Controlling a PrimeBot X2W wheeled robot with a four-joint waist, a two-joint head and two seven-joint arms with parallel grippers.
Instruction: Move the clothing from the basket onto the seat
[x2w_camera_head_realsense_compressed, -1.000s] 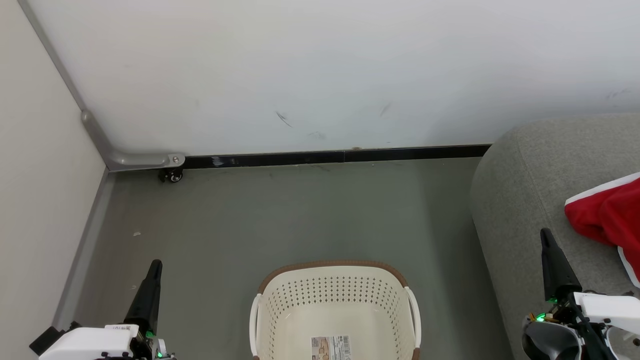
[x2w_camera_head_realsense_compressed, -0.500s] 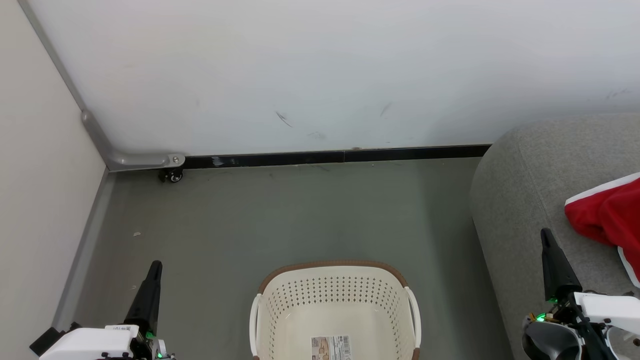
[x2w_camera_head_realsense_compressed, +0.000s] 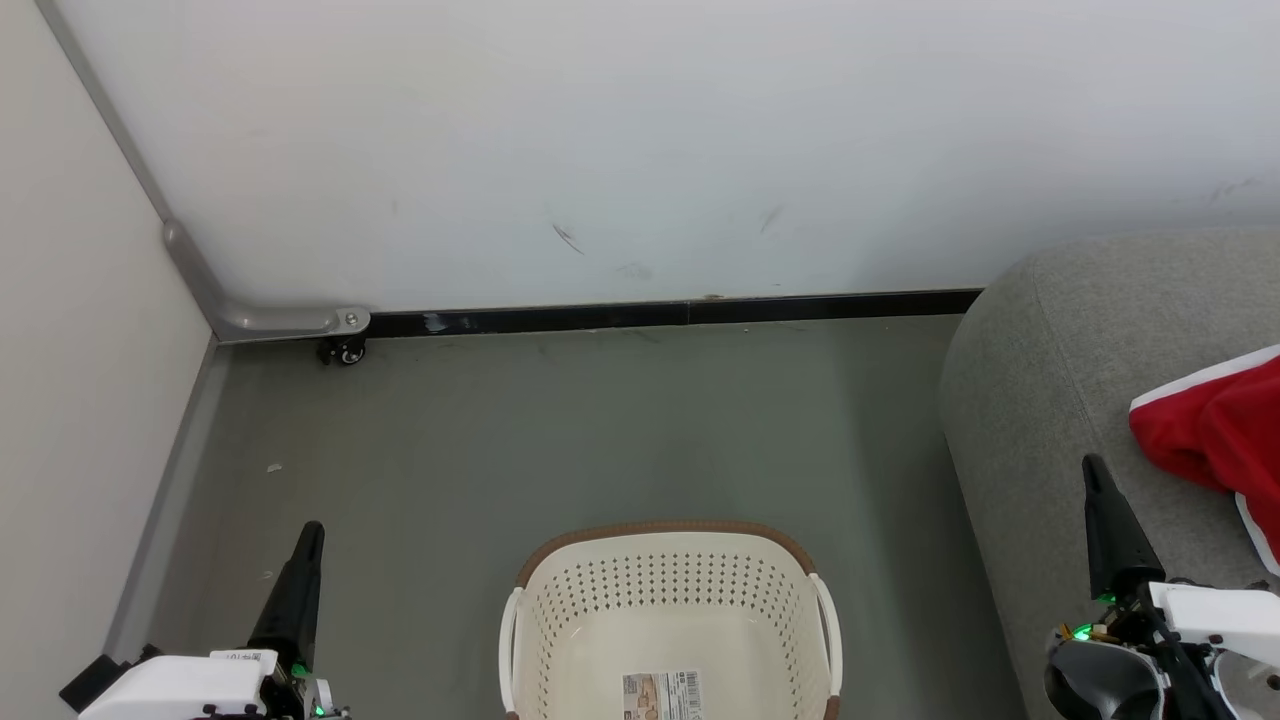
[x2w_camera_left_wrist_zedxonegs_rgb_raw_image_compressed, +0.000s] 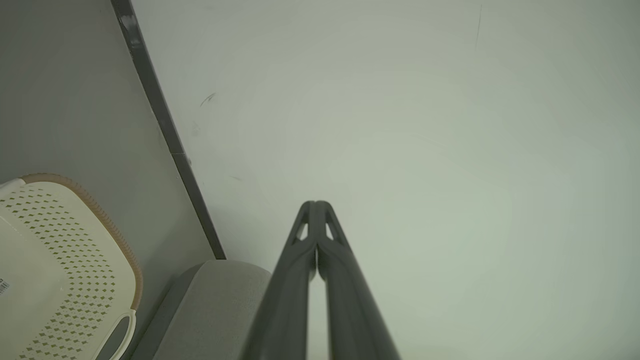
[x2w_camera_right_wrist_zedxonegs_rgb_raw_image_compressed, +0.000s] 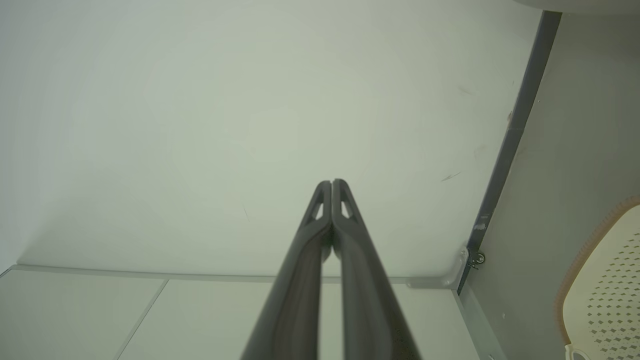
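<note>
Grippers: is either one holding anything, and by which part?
Nothing held: left gripper and right gripper are both shut and empty; the clothing lies on the sofa, touching neither.

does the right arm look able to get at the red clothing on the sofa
Probably yes: the right gripper hangs over the sofa, beside the red clothing, with only bare cushion between them. Its jaws are shut, so it would have to open first.

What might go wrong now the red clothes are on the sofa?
The right gripper hangs close beside the red clothing on the sofa; swinging that way might snag and drag it off. The basket is cut off at the head view's bottom edge, so a leftover might go unnoticed.
</note>
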